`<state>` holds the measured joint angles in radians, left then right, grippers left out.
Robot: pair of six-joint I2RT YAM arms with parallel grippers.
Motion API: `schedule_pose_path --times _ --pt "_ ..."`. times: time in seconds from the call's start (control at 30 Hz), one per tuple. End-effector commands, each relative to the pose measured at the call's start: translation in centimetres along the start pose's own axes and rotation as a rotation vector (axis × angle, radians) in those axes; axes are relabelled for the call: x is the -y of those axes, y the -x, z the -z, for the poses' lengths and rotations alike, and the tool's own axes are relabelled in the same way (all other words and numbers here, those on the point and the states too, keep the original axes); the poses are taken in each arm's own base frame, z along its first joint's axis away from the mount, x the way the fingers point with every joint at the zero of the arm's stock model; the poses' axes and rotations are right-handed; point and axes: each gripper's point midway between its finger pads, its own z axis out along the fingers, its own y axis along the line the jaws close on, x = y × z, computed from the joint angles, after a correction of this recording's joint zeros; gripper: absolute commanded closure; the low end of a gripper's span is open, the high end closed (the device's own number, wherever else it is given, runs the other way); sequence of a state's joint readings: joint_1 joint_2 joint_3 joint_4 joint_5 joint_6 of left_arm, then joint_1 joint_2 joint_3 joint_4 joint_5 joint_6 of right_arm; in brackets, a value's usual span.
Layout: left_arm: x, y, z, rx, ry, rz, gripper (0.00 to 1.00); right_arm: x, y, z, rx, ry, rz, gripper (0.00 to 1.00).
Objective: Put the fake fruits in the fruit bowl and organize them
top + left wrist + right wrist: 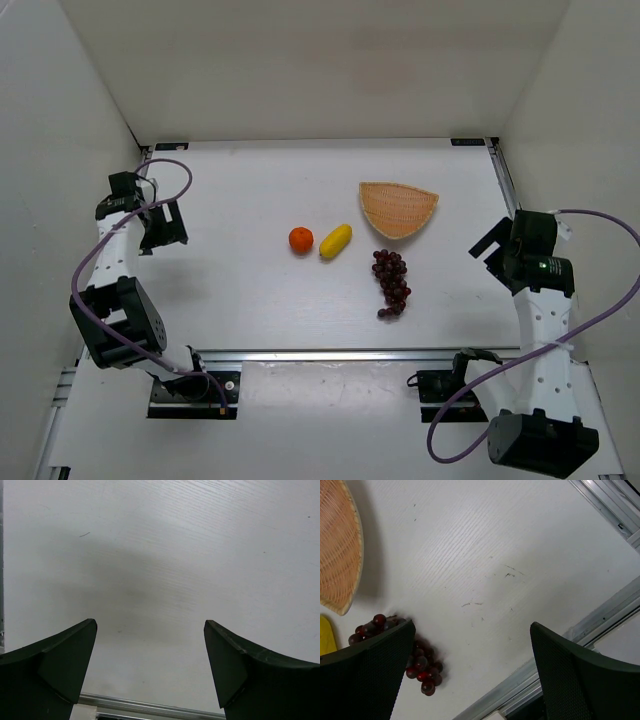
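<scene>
All three fruits lie on the white tabletop (240, 180), and none is in the wicker basket (398, 208), which sits empty toward the far right of centre with its curved rim facing the arms. The grape bunch (391, 283) lies just on the near side of that rim, close to it but apart. Its long axis runs roughly from the basket toward the near edge. The right tool (472, 623) hangs to the right of the bunch at about the same depth, so the right arm looks the nearer one for it. In the right wrist view the grapes show partly behind the tool's left finger, with the basket's edge above them. The lemon (335, 240) and the orange (301, 239) sit side by side left of the basket, close together but with a small gap between them. The lemon is slanted, its far end pointing toward the basket. The orange is nearer the left arm, while the lemon lies about midway between the two arms. The left tool (150, 622) hovers well apart from the fruits near the left edge, over bare tabletop. Both tools stand spread wide, holding and touching nothing.
</scene>
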<state>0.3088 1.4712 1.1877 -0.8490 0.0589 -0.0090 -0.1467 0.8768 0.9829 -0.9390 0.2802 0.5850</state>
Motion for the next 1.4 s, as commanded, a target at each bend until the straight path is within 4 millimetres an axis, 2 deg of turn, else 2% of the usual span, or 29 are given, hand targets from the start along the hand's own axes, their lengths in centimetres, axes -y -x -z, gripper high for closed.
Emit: schedule_pose_path --times 0.0,0.13,0.2,0.23,0.3,0.33,0.37,0.43,0.47,0.53,0.6,0.63,0.73,0.9,0.97,1.0,1.03,1.07,1.1,1.17,1.23,1.3,1.33,1.37 --pt "0.6 0.7 0.7 0.043 -0.036 -0.01 0.0 -1.6 -0.1 -0.3 -0.025 0.092 0.074 0.0" --pt "1.2 0.7 0.7 0.043 -0.069 -0.02 0.0 -5.4 -1.0 0.1 -0.069 0.295 0.204 0.0" --pt "1.4 0.7 0.7 0.044 -0.085 -0.029 0.0 -7.8 -2.2 0.9 -0.041 0.354 0.348 0.0" --pt "1.4 0.7 0.7 0.044 -0.085 -0.029 0.0 -10.0 -3.9 1.5 -0.038 0.41 0.463 0.0" --pt "1.6 0.6 0.7 0.043 -0.079 -0.038 0.0 -11.4 -5.6 1.5 -0.033 0.409 0.578 0.0" --pt "1.4 0.6 0.7 0.043 -0.07 -0.038 0.0 -12.4 -7.1 1.7 -0.033 0.424 0.664 0.0" --pt "1.7 0.3 0.5 0.033 -0.074 -0.045 0.0 -12.8 -8.7 0.7 -0.085 0.404 0.715 0.0" --pt "1.6 0.3 0.5 0.033 -0.074 -0.055 0.0 -13.5 -10.3 0.1 -0.132 0.393 0.771 0.0" --pt "1.6 0.3 0.5 0.033 -0.074 -0.055 0.0 -14.4 -11.6 -0.5 -0.172 0.395 0.804 0.0" --pt "1.6 0.3 0.5 0.033 -0.074 -0.055 0.0 -15.9 -13.6 -0.5 -0.227 0.453 0.833 0.0" --pt "1.6 0.3 0.5 0.033 -0.074 -0.055 0.0 -16.2 -14.7 -1.9 -0.265 0.423 0.876 0.0" --pt "1.6 0.3 0.5 0.033 -0.074 -0.055 0.0 -15.9 -15.8 -3.2 -0.301 0.358 0.877 0.0" --pt "1.5 0.3 0.5 0.033 -0.065 -0.054 0.0 -14.7 -17.4 -5.1 -0.394 0.271 0.902 0.0" --pt "1.2 -0.2 0.0 0.006 -0.056 -0.061 0.0 -13.4 -20.4 -7.3 -0.476 0.188 0.927 0.02" --pt "1.2 -0.2 0.0 0.006 -0.056 -0.061 0.0 -13.0 -20.9 -7.8 -0.494 0.165 0.922 0.14" --pt "1.2 -0.3 -0.2 -0.003 -0.056 -0.061 0.0 -13.4 -21.2 -7.7 -0.494 0.167 0.921 0.29" --pt "1.2 -0.3 -0.2 -0.003 -0.056 -0.061 0.0 -13.4 -21.2 -7.7 -0.494 0.167 0.921 0.35" --pt "1.1 -0.3 -0.2 -0.003 -0.047 -0.061 0.0 -14.0 -21.2 -7.4 -0.486 0.182 0.925 0.39" --pt "1.1 -0.3 -0.2 -0.003 -0.047 -0.061 0.0 -14.4 -21.1 -6.8 -0.471 0.206 0.929 0.53" --pt "1.1 -0.3 -0.2 -0.003 -0.047 -0.061 0.0 -15.8 -20.9 -5.4 -0.44 0.26 0.937 0.67" --pt "1.1 -0.3 -0.2 -0.003 -0.047 -0.061 0.0 -17.5 -19.8 -3.3 -0.402 0.319 0.932 0.75" --pt "1.1 -0.4 -0.5 -0.013 -0.047 -0.06 0.0 -18.8 -18.7 -1.0 -0.369 0.373 0.938 0.75" --pt "1.0 -0.5 -0.7 -0.022 -0.047 -0.059 0.0 -20.6 -17.3 0.4 -0.33 0.422 0.912 0.75" --pt "1.2 -0.5 -0.7 -0.022 -0.056 -0.059 0.0 -21.6 -16.1 1.5 -0.288 0.454 0.89 0.75"
